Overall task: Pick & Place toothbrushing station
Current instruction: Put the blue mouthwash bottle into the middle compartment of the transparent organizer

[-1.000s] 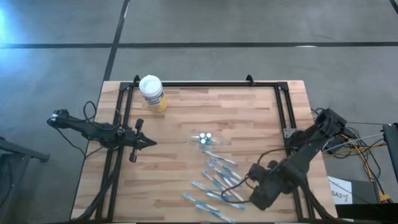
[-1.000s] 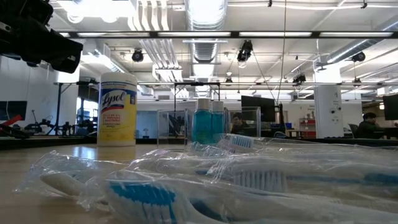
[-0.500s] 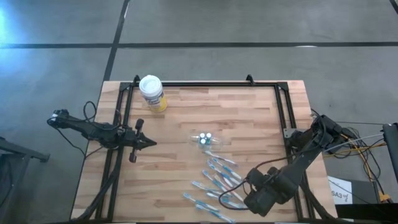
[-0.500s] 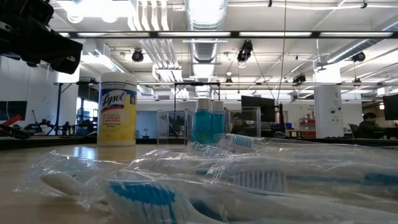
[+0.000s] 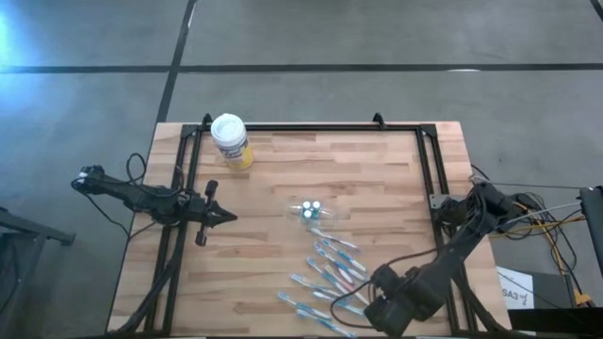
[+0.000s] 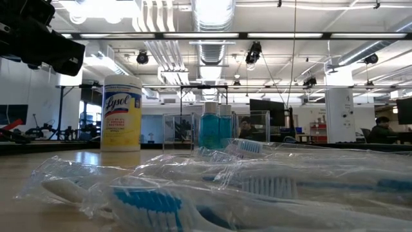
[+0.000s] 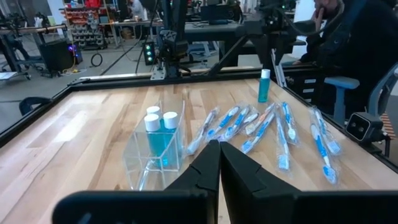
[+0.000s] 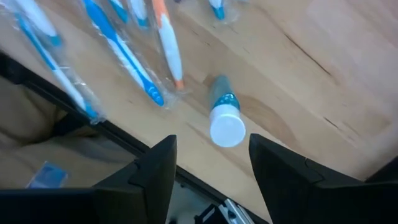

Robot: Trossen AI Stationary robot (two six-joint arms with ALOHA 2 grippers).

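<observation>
Several blue-and-white toothbrushes (image 5: 330,275) in clear wrappers lie scattered on the wooden table. A clear box (image 7: 155,148) holding white-capped blue bottles (image 5: 310,209) stands beyond them. One small white-capped blue bottle (image 8: 225,121) stands upright alone near the table's near right edge. My right gripper (image 8: 211,142) hangs open above this bottle, fingers pointing down, one on either side and clear of it. My left gripper (image 7: 219,163) is shut at the table's left side (image 5: 226,217), pointing level toward the box.
A yellow canister with a white lid (image 5: 230,140) stands at the far left corner. A black frame (image 5: 429,169) runs along the table's sides. The table's near edge (image 8: 124,140) lies close beside the lone bottle. A person sits beyond the table (image 7: 354,43).
My right arm has moved toward the table's near edge and a little left, sinking lower and rolling its wrist. The toothbrushes, box and canister have stayed where they were.
</observation>
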